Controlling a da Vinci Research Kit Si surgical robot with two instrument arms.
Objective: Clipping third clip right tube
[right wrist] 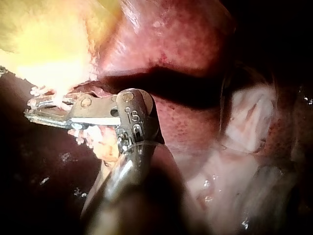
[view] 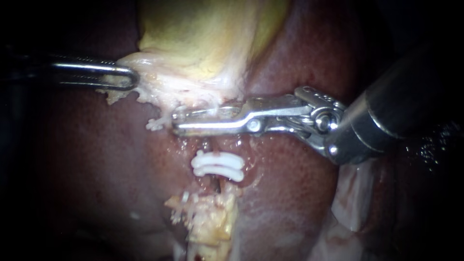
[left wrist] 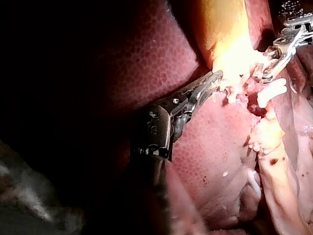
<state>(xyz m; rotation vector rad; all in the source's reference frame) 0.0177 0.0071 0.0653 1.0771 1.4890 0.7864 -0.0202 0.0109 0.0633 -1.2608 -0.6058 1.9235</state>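
Note:
My right instrument (view: 175, 120) comes in from the right, and its long jaws lie level across a tube (view: 209, 145) just under the gallbladder (view: 203, 34). They are shut on a white clip (view: 205, 114), which shows pale between them. Two white clips (view: 217, 166) sit side by side on the same tube just below the jaws. My left instrument (view: 131, 77) is shut on the whitish tissue at the gallbladder's lower edge (view: 145, 67). The left wrist view shows this grip (left wrist: 217, 76), with the clips (left wrist: 271, 93) beyond it.
Dark red liver (view: 87, 159) surrounds the site on both sides. A ragged yellowish lump of fat (view: 208, 217) hangs below the two clips. Pale membrane (view: 353, 198) lies under my right instrument's shaft. The yellow gallbladder (right wrist: 44, 39) lies ahead of my right instrument (right wrist: 32, 110).

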